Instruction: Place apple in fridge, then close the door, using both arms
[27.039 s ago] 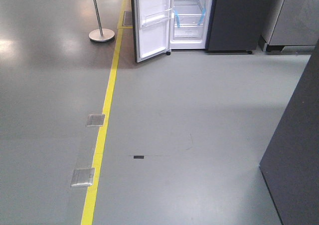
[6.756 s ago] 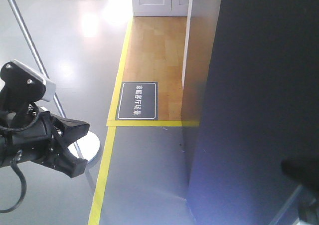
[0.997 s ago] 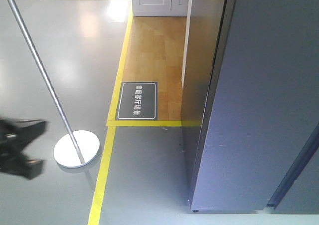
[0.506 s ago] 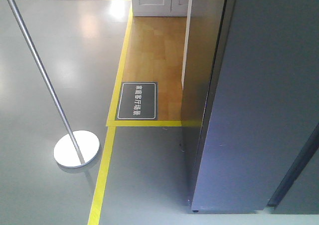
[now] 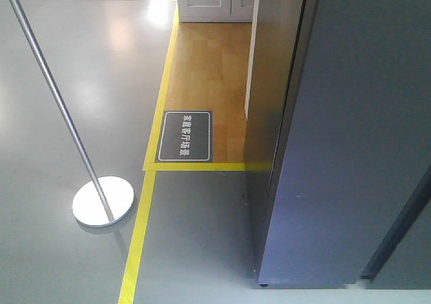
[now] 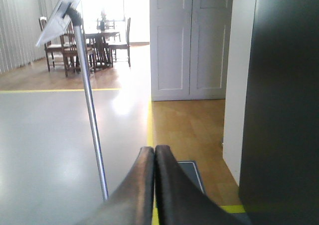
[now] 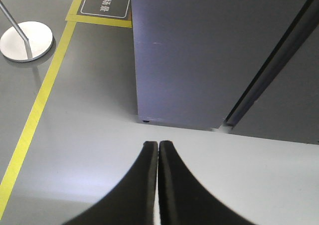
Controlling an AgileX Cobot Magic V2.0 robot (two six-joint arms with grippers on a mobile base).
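The fridge [image 5: 350, 135] stands upright at the right of the front view, its long axis vertical, with the door [image 7: 199, 50] flat against it, dark grey face outward. The apple shows in no view. The left gripper [image 6: 154, 152] points level toward white double doors [image 6: 189, 40], fingers pressed together on nothing. The right gripper [image 7: 158, 147] tilts down at the floor [image 7: 89, 135] before the fridge, fingers likewise together and empty.

Metal stanchion [image 5: 94, 196] beside yellow floor line [image 5: 138, 236], dark floor sign [image 5: 185, 136].
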